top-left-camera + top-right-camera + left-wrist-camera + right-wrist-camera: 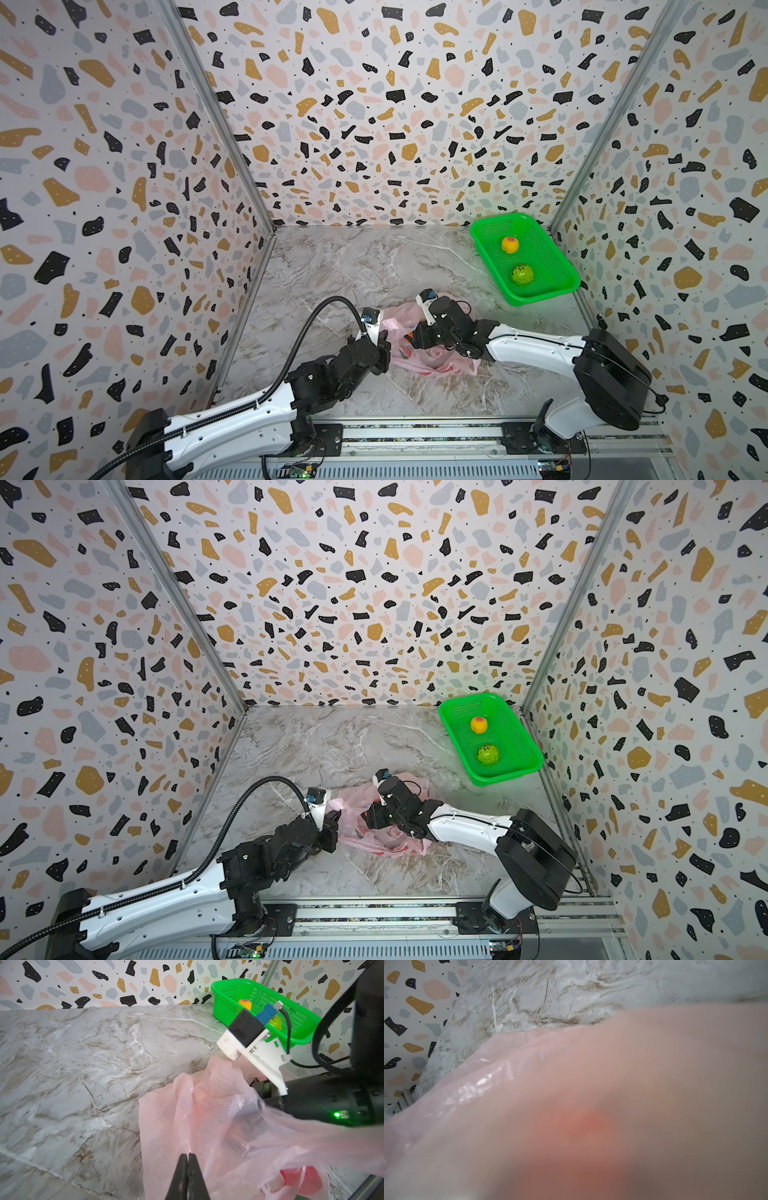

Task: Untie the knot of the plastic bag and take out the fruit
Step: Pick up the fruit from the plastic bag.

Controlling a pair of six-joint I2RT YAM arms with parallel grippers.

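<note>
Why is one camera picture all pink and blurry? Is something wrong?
Nothing is broken. The pink bag is draped right over the right arm's wrist camera, so that view is mostly blur. The arm reaches into the bag, while two fruits sit neatly in the green basket.

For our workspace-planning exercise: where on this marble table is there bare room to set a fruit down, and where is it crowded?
Bare marble table runs from the back wall to the plastic bag, left of the green basket. A strip lies bare in front of the bag. Crowded: the middle, where the left claw pinches the bag and the right arm reaches in. The basket holds a peach and a green fruit, with room left.
</note>
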